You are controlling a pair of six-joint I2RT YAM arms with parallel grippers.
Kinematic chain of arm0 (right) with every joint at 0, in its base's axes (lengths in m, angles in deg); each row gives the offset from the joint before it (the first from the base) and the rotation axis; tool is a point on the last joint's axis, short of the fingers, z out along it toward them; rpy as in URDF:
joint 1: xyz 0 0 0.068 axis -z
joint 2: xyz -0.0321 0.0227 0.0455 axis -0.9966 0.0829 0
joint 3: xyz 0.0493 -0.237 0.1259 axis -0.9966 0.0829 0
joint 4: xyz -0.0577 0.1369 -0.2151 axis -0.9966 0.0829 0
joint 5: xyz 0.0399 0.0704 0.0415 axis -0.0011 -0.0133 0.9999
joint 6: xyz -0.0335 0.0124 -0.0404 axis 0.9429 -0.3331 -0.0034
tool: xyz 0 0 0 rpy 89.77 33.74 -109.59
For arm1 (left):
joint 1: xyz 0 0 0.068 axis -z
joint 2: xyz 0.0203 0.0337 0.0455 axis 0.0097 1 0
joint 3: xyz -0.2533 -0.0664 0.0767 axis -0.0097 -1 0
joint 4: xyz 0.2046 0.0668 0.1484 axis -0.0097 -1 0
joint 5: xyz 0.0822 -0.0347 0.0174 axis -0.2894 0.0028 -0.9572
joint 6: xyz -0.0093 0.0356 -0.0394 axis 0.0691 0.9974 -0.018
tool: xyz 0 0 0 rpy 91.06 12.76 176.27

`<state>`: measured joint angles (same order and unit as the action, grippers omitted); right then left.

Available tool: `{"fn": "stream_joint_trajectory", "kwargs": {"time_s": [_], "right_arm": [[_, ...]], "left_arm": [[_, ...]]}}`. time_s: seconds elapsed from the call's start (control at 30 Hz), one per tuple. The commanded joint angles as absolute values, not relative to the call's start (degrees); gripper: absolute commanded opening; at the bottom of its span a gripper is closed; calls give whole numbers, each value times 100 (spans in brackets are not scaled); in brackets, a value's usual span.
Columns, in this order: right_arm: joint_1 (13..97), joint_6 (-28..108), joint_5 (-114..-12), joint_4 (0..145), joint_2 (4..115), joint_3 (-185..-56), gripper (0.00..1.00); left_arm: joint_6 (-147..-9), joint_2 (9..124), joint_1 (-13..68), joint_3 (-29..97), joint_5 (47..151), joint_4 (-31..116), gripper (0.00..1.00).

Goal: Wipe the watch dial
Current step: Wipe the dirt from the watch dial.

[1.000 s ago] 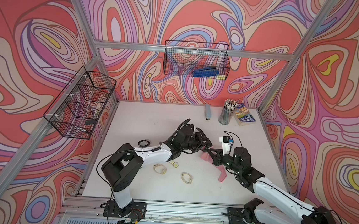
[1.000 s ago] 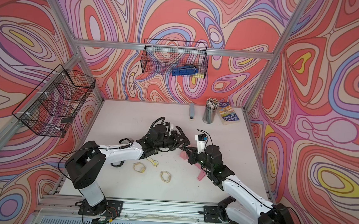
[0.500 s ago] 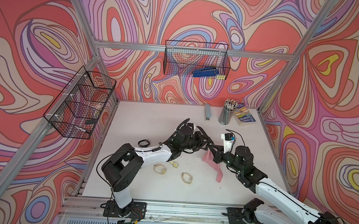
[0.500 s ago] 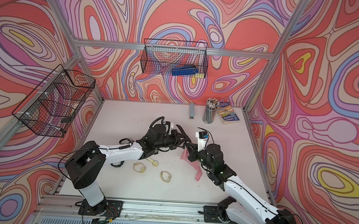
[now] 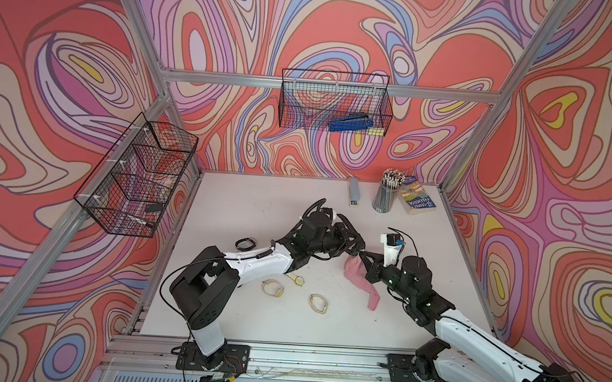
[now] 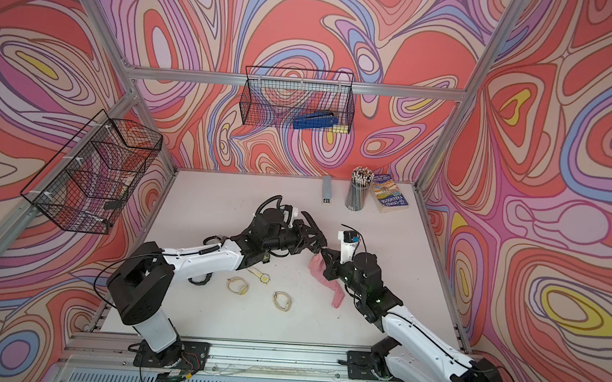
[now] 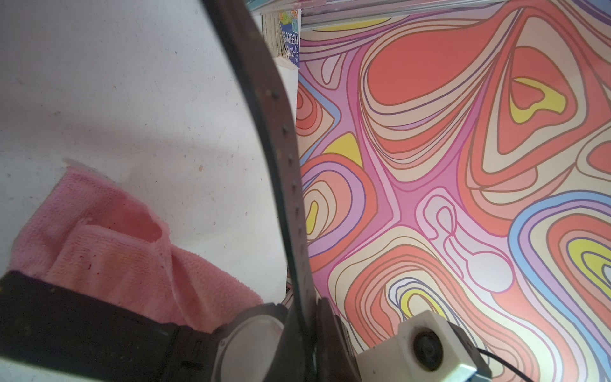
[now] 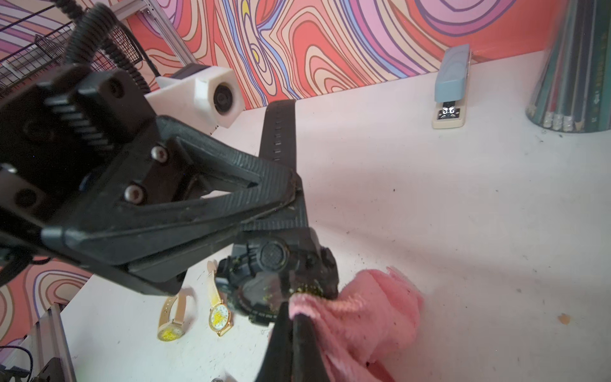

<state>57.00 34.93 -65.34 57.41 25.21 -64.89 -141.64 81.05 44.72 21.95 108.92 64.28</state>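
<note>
**Watch held by the strap alone, cloth just meeting the dial**

My left gripper point(image 8: 294, 195) is clenched on the strap point(image 8: 279, 132) of the black watch point(image 8: 274, 281), right where the band meets the case; the watch hangs from that pinch over the table point(image 8: 463, 215), dial point(image 8: 261, 297) turned towards my right arm; my right gripper point(image 8: 292, 312) is clamped on a fold of the pink cloth point(image 8: 363, 317), and that fold touches the rim of the dial, which is speckled with yellow grit.

What worries me: the band is flexible, so any push from the cloth may swing the case away rather than rub it; a harder push could drag the strap through the jaws and drop the watch onto the gold watches point(image 8: 220, 314) below; only a little cloth stands proud of my right fingertips, so a steep approach may put bare plastic on the glass; the grit may scratch if ground in rather than swept off; the two grippers sit almost nose to nose in both top views, so a wide stroke risks a knock; the loose cloth tail trails on the table and could snag.
</note>
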Motion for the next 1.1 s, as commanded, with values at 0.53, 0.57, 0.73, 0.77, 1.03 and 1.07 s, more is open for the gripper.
{"fn": "stream_joint_trajectory", "kwargs": {"time_s": [0.53,0.57,0.73,0.77,1.03,1.07], "right_arm": [[5683,3551,-6268,5341,2280,-6876,0],[5678,3597,-6399,5388,2306,-6909,0],[5684,3746,-7181,5674,2282,-6917,0],[5678,3768,-7314,5731,2265,-6905,0],[5684,3924,-7035,6502,2821,-7058,0],[5681,3916,-6928,6488,2907,-7024,0]], "left_arm": [[-14201,8121,4547,2128,11275,6956,0],[-14210,8104,4548,2086,11270,6966,0],[-14121,8016,4550,2004,11292,6936,0],[-14069,8000,4547,2016,11304,6895,0],[-14017,8041,4522,2246,11342,6880,0],[-14009,8050,4511,2301,11351,6850,0]]}}
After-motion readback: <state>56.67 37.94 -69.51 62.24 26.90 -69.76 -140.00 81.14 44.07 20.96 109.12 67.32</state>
